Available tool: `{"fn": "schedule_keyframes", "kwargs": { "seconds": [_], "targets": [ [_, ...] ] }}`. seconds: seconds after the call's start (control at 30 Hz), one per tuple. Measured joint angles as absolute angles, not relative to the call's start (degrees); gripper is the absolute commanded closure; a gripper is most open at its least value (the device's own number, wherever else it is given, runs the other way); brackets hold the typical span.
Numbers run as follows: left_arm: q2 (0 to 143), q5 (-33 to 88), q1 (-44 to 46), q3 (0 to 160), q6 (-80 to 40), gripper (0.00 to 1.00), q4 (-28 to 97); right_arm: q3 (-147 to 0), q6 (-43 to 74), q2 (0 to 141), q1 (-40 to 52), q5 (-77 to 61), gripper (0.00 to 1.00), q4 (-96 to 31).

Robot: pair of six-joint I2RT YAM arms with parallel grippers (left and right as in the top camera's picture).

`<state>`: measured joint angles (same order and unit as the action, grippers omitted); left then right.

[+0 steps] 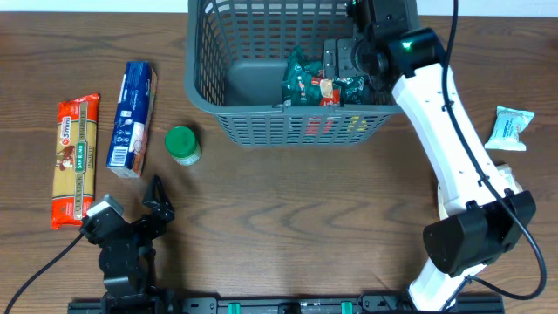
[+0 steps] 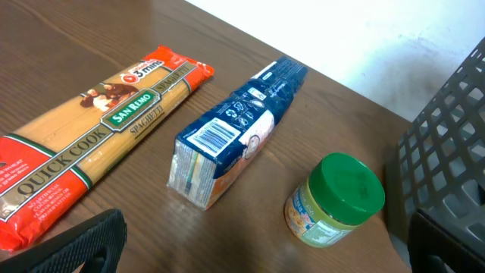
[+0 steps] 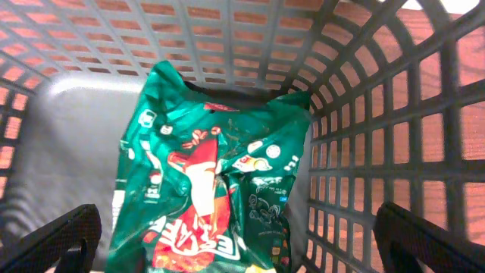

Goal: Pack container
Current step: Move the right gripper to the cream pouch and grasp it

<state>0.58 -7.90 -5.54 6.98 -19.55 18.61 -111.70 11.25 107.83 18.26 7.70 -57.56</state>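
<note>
Container (image 1: 261, 122): we see dark grey slotted plastic, rolled rim.
Bag (image 3: 212, 189): crinkled glossy green foil inside, right end.
Right gripper (image 3: 239, 231): fingers wide over it.
Left gripper (image 2: 261, 243): fingers wide.

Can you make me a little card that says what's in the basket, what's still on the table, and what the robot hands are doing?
basket: dark grey, far middle of the table
in basket: green bag
left of basket: spaghetti, blue pack, green-lid jar
right of basket: pale blue packet
right gripper: open, inside the basket over the green bag
left gripper: open, holding nothing, near the spaghetti
</note>
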Motion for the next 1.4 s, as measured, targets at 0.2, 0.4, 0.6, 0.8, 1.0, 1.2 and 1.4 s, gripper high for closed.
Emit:
{"fn": "schedule_keyframes", "kwargs": {
  "seconds": [0.2, 0.4, 0.6, 0.8, 1.0, 1.2, 1.4],
  "targets": [
    [0.58, -7.90, -5.54, 6.98, -19.55, 0.02, 18.63, -123.37, 17.74, 107.81, 17.12, 12.45, 0.01, -64.62],
    [0.58, -7.90, -5.54, 6.98, -19.55, 0.01, 18.63, -131.70, 30.39, 106.74, 8.71, 19.99, 0.01, -72.55],
    [0.58, -7.90, -5.54, 6.98, -19.53, 0.01, 18.63, -132.16, 42.78, 106.48, -2.35, 22.98, 0.01, -81.65],
    [0.58, -7.90, -5.54, 6.98, -19.53, 0.01, 18.63, -132.16, 58.67, 106.48, -11.38, 21.32, 0.01, -91.39],
    [0.58, -7.90, -5.54, 6.98, -19.53, 0.01, 18.63, -131.37, 64.55, 106.48, -18.00, 18.59, 0.01, -94.11],
    [0.58, -7.90, -5.54, 6.98, -19.55, 0.01, 18.63, -128.64, 67.66, 106.45, -20.56, 17.87, 0.01, -96.79],
    [0.58, -7.90, -5.54, 6.98, -19.55, 0.01, 18.61, -118.69, 70.54, 106.45, -20.56, 18.06, 0.01, -92.71]
  ]
}}
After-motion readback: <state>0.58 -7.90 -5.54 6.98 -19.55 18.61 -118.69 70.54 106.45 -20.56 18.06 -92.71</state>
